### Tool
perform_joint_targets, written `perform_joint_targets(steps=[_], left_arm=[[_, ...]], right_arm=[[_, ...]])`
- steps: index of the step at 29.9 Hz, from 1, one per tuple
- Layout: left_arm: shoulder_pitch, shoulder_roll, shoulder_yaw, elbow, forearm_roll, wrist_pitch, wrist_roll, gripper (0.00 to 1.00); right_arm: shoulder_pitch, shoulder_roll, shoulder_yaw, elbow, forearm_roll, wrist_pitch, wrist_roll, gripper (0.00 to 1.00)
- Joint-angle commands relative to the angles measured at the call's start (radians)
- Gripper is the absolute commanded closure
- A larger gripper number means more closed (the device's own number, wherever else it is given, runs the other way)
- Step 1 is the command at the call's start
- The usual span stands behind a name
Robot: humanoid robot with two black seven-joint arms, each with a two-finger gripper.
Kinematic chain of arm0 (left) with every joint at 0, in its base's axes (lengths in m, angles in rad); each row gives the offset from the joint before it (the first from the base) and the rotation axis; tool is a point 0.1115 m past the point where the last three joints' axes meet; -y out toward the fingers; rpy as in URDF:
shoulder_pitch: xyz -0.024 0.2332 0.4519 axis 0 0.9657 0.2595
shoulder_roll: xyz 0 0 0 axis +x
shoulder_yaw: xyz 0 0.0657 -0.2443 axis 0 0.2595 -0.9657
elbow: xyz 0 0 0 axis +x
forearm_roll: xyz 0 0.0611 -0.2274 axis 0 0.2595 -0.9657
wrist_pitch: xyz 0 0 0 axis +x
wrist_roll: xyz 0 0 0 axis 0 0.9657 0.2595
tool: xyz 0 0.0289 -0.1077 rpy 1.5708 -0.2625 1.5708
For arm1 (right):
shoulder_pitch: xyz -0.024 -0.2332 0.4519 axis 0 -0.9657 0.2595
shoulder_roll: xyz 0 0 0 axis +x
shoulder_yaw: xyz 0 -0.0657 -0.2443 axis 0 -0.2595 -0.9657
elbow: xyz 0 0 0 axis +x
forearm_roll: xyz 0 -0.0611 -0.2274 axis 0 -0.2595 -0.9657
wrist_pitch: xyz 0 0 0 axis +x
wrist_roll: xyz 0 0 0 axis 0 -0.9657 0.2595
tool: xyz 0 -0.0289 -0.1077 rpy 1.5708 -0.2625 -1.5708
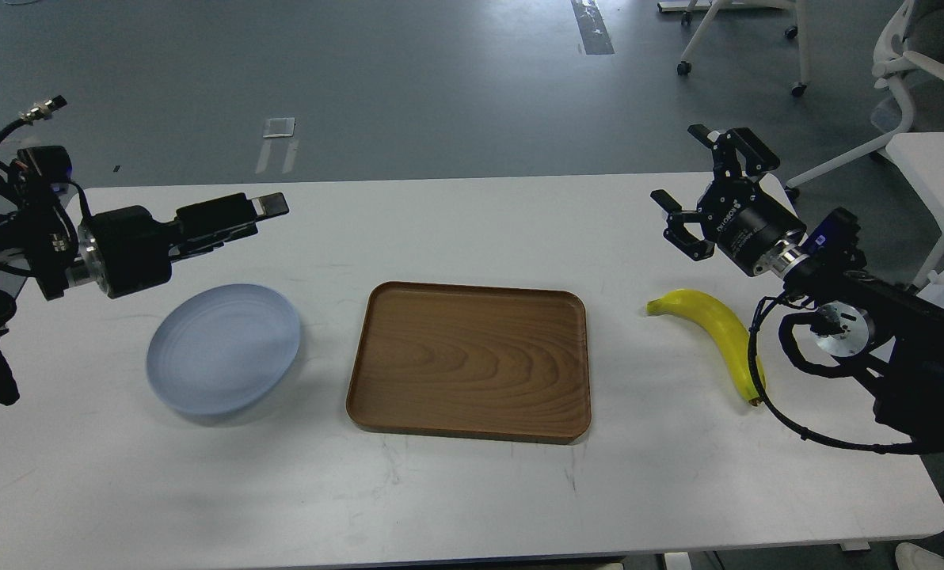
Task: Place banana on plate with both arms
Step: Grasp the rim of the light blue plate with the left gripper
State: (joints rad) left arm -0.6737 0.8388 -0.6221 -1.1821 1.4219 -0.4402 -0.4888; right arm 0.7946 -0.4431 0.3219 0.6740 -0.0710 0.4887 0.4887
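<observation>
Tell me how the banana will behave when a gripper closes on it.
The banana looks rigid and curved, so it will probably pivot or spin on the table if nudged off-centre. Its skin looks smooth and glossy, so it may slip between the fingers.

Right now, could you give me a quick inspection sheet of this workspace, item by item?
Surface: white table, faint scuff marks near the front.
Job's things: banana lying on the table at the right; plate at the left, nothing in it.
Clutter: wooden tray between them, nothing on it.
Grippers: left gripper above the table behind the plate, fingers together, holding nothing; right gripper raised behind the banana, fingers spread, holding nothing.
Cables: black cable loops from the right arm across the banana's near end; more cables on the left arm.
Surroundings: grey floor, office chairs at the back right, a second white table.
</observation>
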Motion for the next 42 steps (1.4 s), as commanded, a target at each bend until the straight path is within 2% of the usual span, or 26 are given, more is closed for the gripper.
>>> perform_joint_targets(steps=[1, 6, 10, 14, 23, 37, 38, 42], left_arm=[[0.006, 0.019, 0.048, 0.001, 0.202, 0.061, 0.000, 0.00], [0.005, 0.019, 0.122, 0.053, 0.375, 0.156, 0.000, 0.00], [0.005, 0.010, 0.133, 0.131, 0.517, 0.170, 0.000, 0.00], [0.000, -0.023, 0.154, 0.280, 0.531, 0.227, 0.000, 0.00], [0.008, -0.040, 0.272, 0.348, 0.356, 0.222, 0.000, 0.01], [0.028, -0.075, 0.286, 0.441, 0.296, 0.224, 0.000, 0.12], [0.029, -0.075, 0.286, 0.441, 0.295, 0.224, 0.000, 0.13], [0.042, -0.076, 0.285, 0.441, 0.284, 0.225, 0.000, 0.32]], right_arm=[[0.000, 0.003, -0.026, -0.002, -0.029, 0.000, 0.000, 0.00], [-0.001, 0.006, -0.035, -0.005, -0.035, 0.000, 0.000, 0.00], [-0.008, 0.006, -0.035, -0.005, -0.035, 0.000, 0.000, 0.00], [-0.011, 0.006, -0.033, -0.005, -0.036, 0.000, 0.000, 0.00], [-0.011, 0.003, -0.029, -0.001, -0.036, 0.000, 0.000, 0.00], [-0.011, 0.006, -0.029, -0.001, -0.036, 0.000, 0.000, 0.00], [-0.011, 0.006, -0.029, -0.001, -0.036, 0.000, 0.000, 0.00], [-0.012, 0.006, -0.029, -0.001, -0.036, 0.000, 0.000, 0.00]])
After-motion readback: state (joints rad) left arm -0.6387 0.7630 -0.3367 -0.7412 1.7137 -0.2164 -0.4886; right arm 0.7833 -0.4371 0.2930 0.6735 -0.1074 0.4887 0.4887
